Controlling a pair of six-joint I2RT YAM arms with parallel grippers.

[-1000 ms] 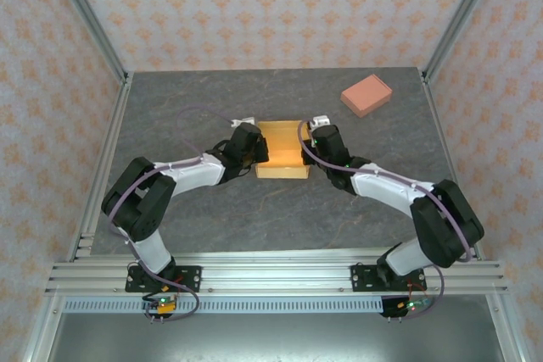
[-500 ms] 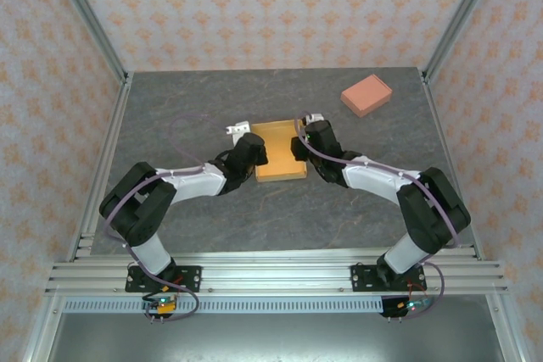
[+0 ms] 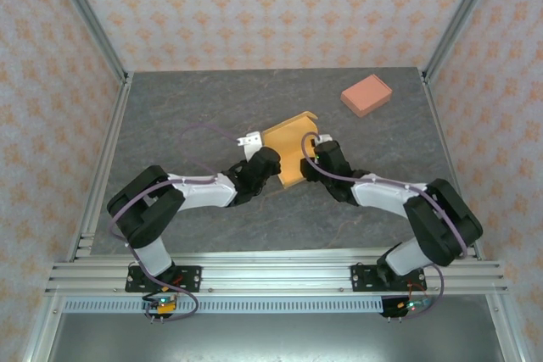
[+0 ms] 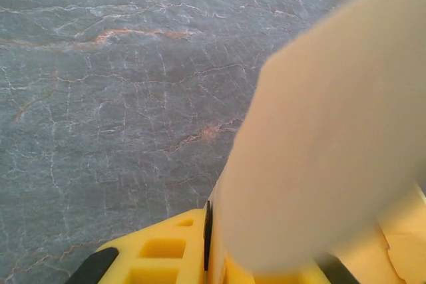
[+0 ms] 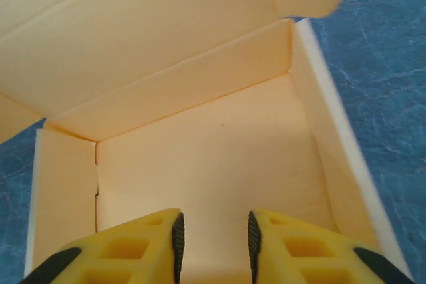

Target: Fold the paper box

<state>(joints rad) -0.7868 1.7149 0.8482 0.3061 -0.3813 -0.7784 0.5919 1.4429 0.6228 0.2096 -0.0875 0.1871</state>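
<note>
Seeing paper box point(image 3: 288, 143) skewed at mid surface point(image 3: 170, 125), well apart from pink block point(image 3: 366, 95) far right, lid point(image 5: 133, 44) raised, right fingers point(image 5: 140, 247) partly open and empty above its bare inside, left fingers point(image 4: 160, 257) astride a pale flap point(image 4: 319, 131), cannot tell if clamped or loose there.

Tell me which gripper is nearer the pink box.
Right. The right gripper is at the right edge of the paper box, down-left of the pink box; the left gripper is across the paper box, farther off.
</note>
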